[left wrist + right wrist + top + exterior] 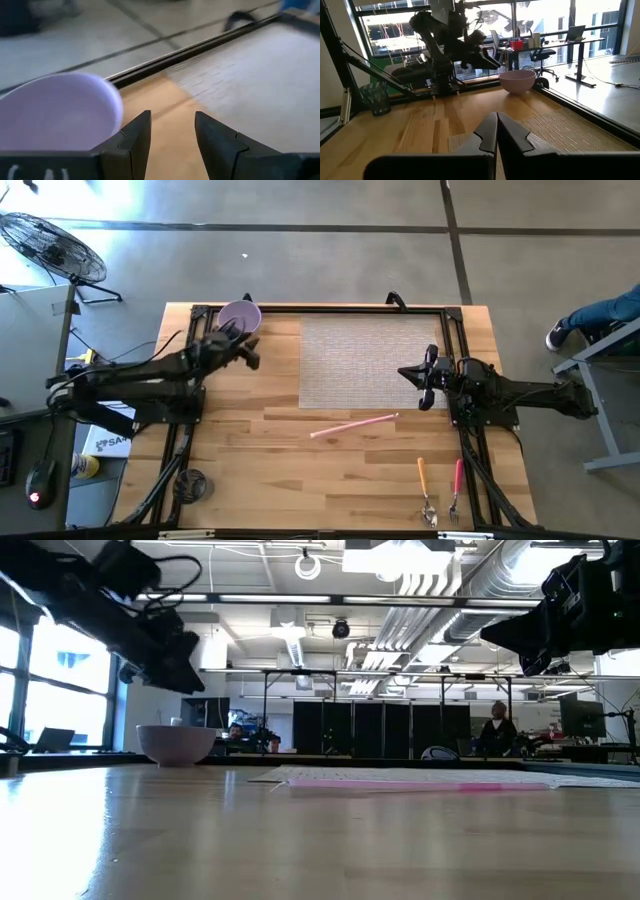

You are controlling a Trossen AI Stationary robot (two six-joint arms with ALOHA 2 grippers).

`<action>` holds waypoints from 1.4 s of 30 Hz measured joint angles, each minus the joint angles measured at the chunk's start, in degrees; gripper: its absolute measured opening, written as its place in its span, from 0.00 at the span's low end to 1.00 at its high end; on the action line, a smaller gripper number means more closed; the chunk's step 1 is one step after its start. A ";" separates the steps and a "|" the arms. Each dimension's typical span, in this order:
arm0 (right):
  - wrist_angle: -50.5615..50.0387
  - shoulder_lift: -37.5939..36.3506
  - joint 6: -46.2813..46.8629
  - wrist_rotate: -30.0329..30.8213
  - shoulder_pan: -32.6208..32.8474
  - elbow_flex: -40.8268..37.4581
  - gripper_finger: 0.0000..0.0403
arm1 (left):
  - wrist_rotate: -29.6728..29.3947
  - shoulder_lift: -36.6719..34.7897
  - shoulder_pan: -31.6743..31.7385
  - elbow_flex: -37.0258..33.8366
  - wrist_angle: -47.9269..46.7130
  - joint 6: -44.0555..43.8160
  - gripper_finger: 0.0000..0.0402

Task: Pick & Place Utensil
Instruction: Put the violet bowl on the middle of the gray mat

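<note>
A long pink utensil (354,425) lies flat on the wooden table just near of the woven placemat (370,360). An orange-handled spoon (423,488) and a red-handled fork (457,488) lie side by side at the near right. A lilac bowl (240,315) stands at the far left edge. My left gripper (172,140) hovers above the table beside the bowl, open, with nothing between its fingers. My right gripper (496,132) is shut and empty, held level over the placemat's right edge (425,375).
A dark mesh cup (190,485) stands at the near left corner. A black frame (330,307) runs along the table's far edge and sides. Bare wood lies between the pink utensil and the spoon and fork.
</note>
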 joint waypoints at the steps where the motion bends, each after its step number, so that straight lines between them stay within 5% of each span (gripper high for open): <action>1: -0.01 0.00 0.00 -0.01 0.01 0.01 0.01 | 0.61 2.45 1.54 1.38 -0.12 0.36 0.37; 8: -0.01 0.00 -0.01 0.01 -0.01 0.00 0.00 | 11.33 18.09 8.68 11.67 -4.06 3.87 0.37; 14: -0.01 0.00 0.00 0.00 -0.01 0.02 0.01 | 14.42 26.62 9.60 15.99 -7.90 4.84 0.37; 28: -0.01 0.00 0.00 0.01 -0.01 0.01 0.01 | 4.45 27.87 9.70 16.31 1.33 6.37 0.37; 42: -0.01 0.00 0.01 0.03 -0.01 0.01 0.01 | 8.04 31.14 18.69 23.53 -14.59 1.55 0.37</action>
